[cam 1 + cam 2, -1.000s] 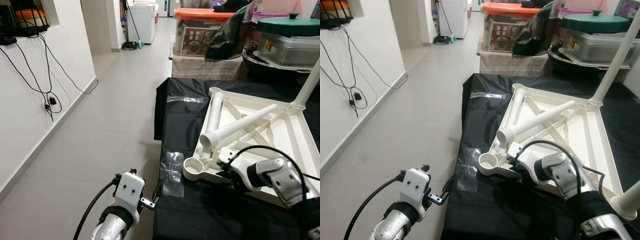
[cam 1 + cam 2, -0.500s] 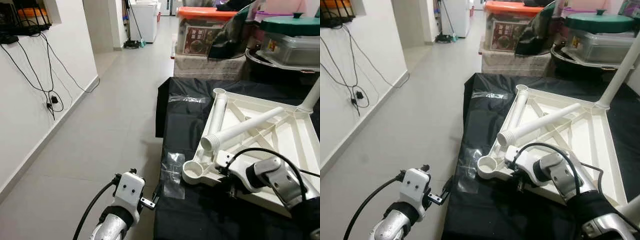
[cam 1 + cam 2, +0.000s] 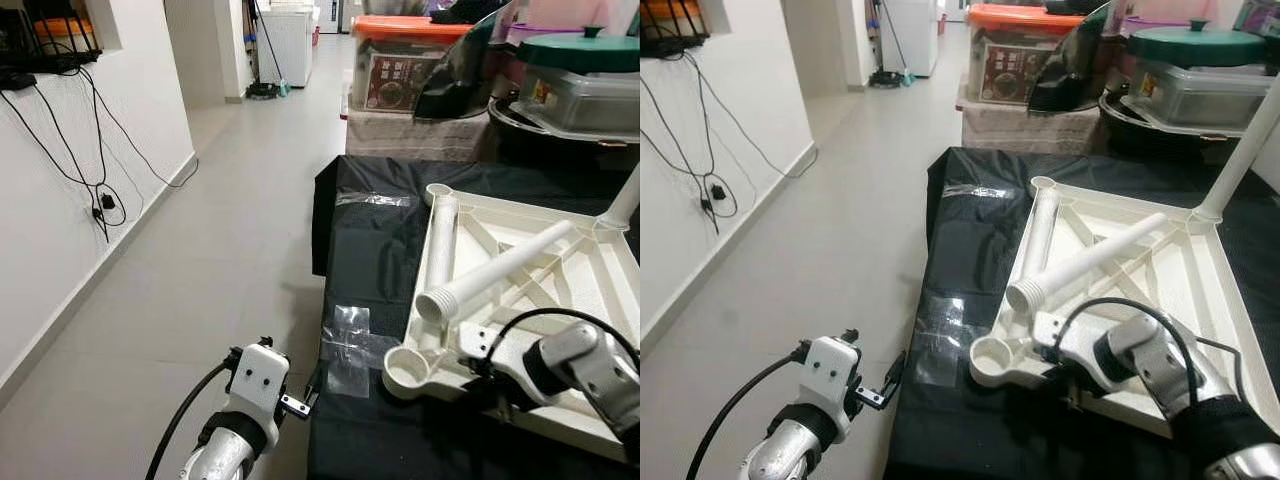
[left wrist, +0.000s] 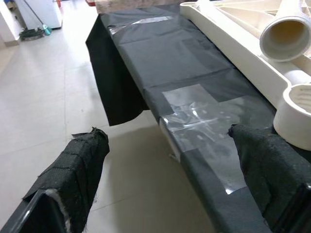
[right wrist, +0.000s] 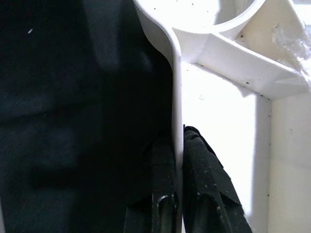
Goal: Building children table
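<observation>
Leftmost, the left gripper hangs idle with fingers spread wide over the floor beside the black-covered bench. Further right, the upturned tabletop lies on it, a loose leg across its ribs. The right gripper pinches its near rim beside the corner socket; positioning seems underway, then seating that leg

A cream-white tabletop is laid on a black cloth, with clear glossy tape stuck near the cloth's edge. 2 cream-white legs are seen lying on the tabletop. Beyond the cloth, an orange-lidded box and a green lid are seen. The floor is tiled pale grey. The rim is pinched by black fingers.
</observation>
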Robot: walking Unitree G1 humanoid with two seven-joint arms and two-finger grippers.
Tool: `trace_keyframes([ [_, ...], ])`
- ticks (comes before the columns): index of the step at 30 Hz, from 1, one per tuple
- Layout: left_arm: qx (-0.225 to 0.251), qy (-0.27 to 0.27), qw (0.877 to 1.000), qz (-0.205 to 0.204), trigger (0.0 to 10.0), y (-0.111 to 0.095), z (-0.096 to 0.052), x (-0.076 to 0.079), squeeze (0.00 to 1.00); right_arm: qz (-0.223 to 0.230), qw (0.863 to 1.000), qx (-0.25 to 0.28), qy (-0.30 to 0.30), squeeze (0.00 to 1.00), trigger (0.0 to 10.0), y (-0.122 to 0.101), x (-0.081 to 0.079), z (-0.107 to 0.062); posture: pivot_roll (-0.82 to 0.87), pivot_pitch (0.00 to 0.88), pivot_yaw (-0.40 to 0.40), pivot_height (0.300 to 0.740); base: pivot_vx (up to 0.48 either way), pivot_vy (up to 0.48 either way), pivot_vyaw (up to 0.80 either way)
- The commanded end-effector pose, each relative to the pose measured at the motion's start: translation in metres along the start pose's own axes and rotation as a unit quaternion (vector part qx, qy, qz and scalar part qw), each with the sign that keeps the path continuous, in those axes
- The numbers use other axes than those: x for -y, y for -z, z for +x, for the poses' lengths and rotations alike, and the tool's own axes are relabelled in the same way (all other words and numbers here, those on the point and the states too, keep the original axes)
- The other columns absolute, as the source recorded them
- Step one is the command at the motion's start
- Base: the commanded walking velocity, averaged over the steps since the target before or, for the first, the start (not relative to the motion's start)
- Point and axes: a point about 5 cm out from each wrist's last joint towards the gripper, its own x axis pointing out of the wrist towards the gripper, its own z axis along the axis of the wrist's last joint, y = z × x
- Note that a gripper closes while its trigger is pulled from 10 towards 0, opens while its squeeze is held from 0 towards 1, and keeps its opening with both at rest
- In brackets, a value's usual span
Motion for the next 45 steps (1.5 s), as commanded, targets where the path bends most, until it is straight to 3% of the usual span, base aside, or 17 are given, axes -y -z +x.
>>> trace_keyframes([
  [1, -0.003, -0.002, 1.000, -0.004, 10.0, 0.000, -0.001, -0.002, 0.00, -0.014, 0.997, -0.010, -0.073, 0.00, 0.0, 0.004, -0.013, 0.013, 0.05, 0.000, -0.052, 0.740, 0.000, 0.000, 0.00],
  [10, -0.003, -0.002, 1.000, -0.004, 10.0, 0.000, -0.001, -0.002, 0.00, -0.061, 0.989, -0.076, -0.114, 0.00, 0.0, 0.026, -0.023, 0.011, 0.05, 0.000, -0.047, 0.740, 0.000, 0.000, 0.00],
  [27, -0.003, -0.002, 1.000, -0.004, 10.0, -0.001, 0.000, -0.002, 0.00, -0.120, 0.978, -0.098, -0.141, 0.00, 0.0, 0.030, -0.026, 0.007, 0.05, 0.000, -0.050, 0.740, 0.000, 0.000, 0.00],
  [31, -0.004, -0.002, 1.000, -0.003, 10.0, 0.000, 0.000, -0.002, 0.00, -0.150, 0.968, -0.133, -0.150, 0.00, 0.0, 0.038, -0.023, -0.001, 0.05, 0.000, -0.050, 0.740, 0.000, 0.000, 0.00],
  [37, -0.005, -0.002, 1.000, -0.003, 10.0, 0.000, -0.001, -0.002, 0.00, -0.160, 0.962, -0.135, -0.178, 0.00, 0.0, 0.041, -0.031, -0.003, 0.05, 0.000, -0.048, 0.740, 0.000, 0.000, 0.00],
  [45, -0.006, -0.002, 1.000, -0.003, 10.0, 0.001, -0.001, -0.002, 0.00, -0.161, 0.958, -0.154, -0.180, 0.00, 0.0, 0.050, -0.029, -0.007, 0.05, 0.000, -0.047, 0.740, 0.000, 0.000, 0.00],
])
